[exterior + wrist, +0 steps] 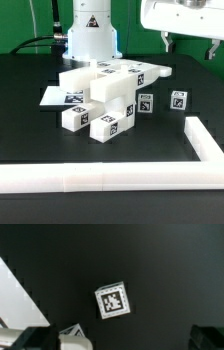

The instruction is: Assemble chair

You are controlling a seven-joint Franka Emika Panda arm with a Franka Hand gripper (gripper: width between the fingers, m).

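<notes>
- Now, black table (30, 140) is carrying everything.
- White L-shaped rail (100, 178) is lying along near side & the exterior view's right.
- Chair parts (105, 95) are sitting piled mid-table, tags showing.
- Gripper (190, 45) is hovering above the exterior view's right, jaws gaping wide, holding nothing.

Exterior view overlooks the whole table (30, 140) obliquely; wrist view looks down close at it.
</notes>
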